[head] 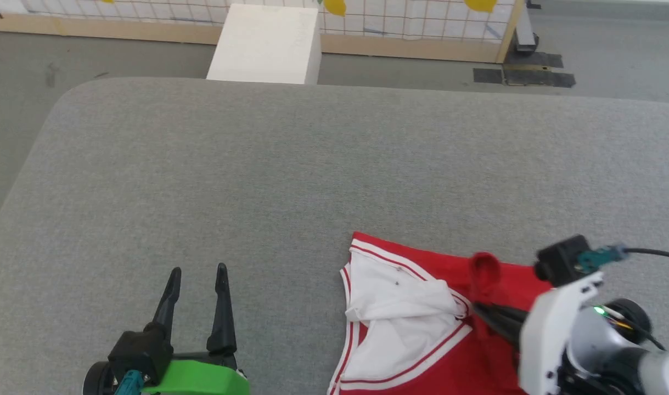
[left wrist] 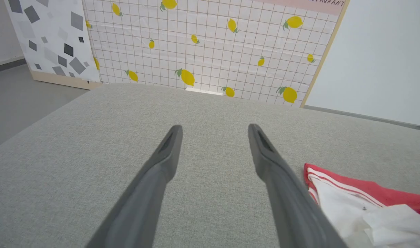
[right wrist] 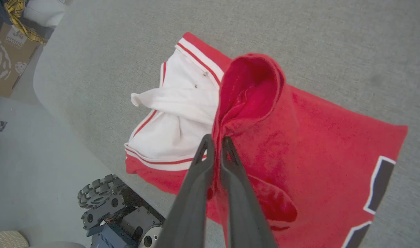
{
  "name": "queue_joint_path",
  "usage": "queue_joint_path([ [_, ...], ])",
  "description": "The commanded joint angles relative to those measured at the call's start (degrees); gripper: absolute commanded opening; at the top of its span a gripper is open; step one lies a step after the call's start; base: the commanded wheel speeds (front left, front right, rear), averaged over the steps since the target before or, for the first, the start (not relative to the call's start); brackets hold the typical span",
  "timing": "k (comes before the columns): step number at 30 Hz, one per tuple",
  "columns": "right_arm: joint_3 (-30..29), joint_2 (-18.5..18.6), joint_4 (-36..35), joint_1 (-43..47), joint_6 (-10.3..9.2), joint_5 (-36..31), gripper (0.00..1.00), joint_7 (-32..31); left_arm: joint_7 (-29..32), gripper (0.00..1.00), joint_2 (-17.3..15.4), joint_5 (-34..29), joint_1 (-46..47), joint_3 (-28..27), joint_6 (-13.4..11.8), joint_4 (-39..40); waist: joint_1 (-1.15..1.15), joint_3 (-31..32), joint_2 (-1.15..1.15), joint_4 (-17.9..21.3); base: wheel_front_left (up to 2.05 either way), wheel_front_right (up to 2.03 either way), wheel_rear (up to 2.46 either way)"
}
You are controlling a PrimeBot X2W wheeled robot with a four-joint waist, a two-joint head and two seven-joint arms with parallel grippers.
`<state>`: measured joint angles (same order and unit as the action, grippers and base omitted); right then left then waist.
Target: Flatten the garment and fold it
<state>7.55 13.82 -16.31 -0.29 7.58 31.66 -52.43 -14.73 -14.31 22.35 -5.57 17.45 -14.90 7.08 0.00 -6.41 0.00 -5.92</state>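
I see right fingers pinching a raised red fold of the shirt, shirt at desk's near right, perhaps overhanging the edge, left fingers spread above bare desk

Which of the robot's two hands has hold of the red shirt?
The right gripper: its fingers are pinched shut on a raised red fold of the jersey. The left gripper stands open over the grey surface, clear of it.

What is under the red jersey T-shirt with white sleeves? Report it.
The red jersey T-shirt lies on the grey fabric-covered table top, visible beside it. Whatever sits beneath the cloth is covered; the fold pinched by the right gripper exposes just more red fabric.
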Motion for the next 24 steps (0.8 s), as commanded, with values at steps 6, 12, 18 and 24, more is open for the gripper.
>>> queue_joint_path([
  [6,7.5,-1.7,4.4,-6.9,-0.09,-0.6,0.0,2.4,0.2,1.0,0.2,0.4,-0.9,0.6,0.2,-0.3,0.0,-0.3,0.0,-1.8,0.0,0.0,0.0],
  [12,13.2,-3.8,12.6,-13.4,-0.09,-4.4,0.0,5.9,0.2,1.0,0.8,0.6,-0.2,1.1,0.4,-0.7,0.0,-1.5,0.0,-3.0,0.0,0.0,0.0],
  [18,17.0,-7.8,24.2,-18.0,-0.09,-9.4,0.0,9.9,0.1,1.0,1.6,0.9,0.6,1.4,0.6,-1.7,0.0,-2.0,0.0,-3.8,0.0,0.0,0.0],
  [24,18.3,-10.5,35.6,-20.5,-0.09,-13.6,1.0,13.6,0.0,1.0,2.3,1.2,1.2,1.8,1.1,-2.9,0.0,-1.6,0.0,-4.2,0.0,0.0,0.0],
])
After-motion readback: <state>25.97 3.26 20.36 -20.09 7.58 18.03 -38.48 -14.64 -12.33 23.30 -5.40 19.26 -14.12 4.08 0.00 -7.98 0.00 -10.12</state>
